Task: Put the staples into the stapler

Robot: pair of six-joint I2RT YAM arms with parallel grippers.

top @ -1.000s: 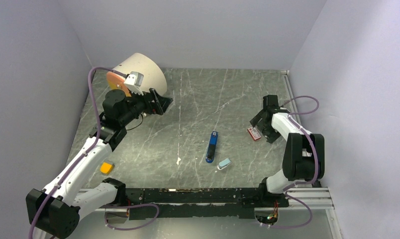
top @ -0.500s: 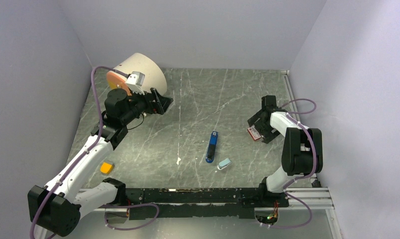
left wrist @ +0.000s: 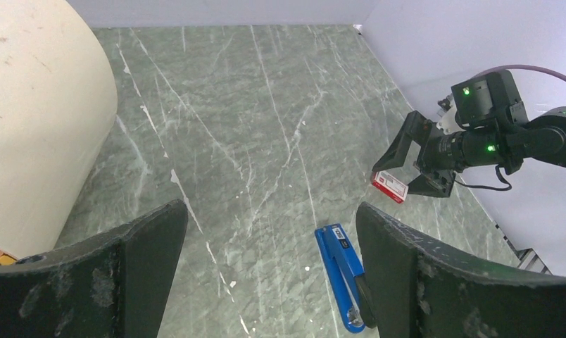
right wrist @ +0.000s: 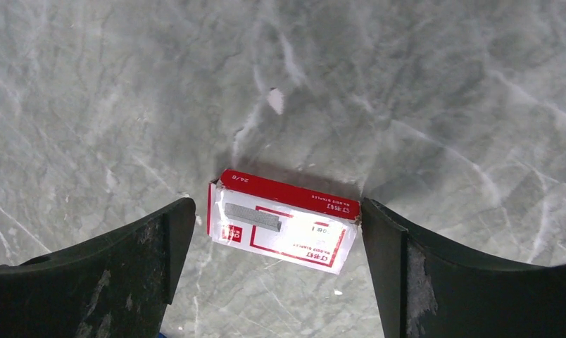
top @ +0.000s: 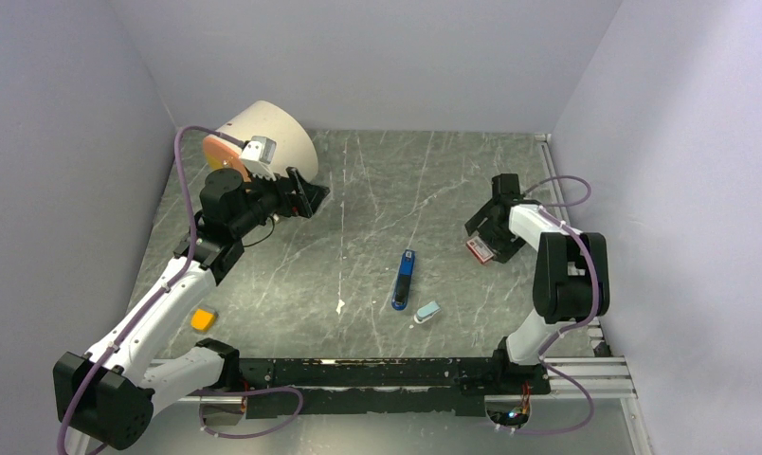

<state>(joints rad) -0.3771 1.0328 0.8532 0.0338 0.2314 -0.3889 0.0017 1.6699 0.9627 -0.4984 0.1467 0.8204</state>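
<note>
The blue stapler lies flat mid-table and also shows low in the left wrist view. The staples themselves are not in view. A little red-and-white box lies on the table to the stapler's right. My right gripper is down over this box, open, with a finger on each side of it. The right finger sits at the box's corner. My left gripper hangs open and empty above the table's left back, far from the stapler.
A big cream-white cone lies at the back left, close to my left gripper. A small orange block sits near the left front. A light-blue and white oblong piece lies just right of the stapler's near end. Walls close three sides.
My right gripper has shifted a little left and farther back over the red-and-white box, and its jaws have narrowed slightly. The left arm has hardly moved.
</note>
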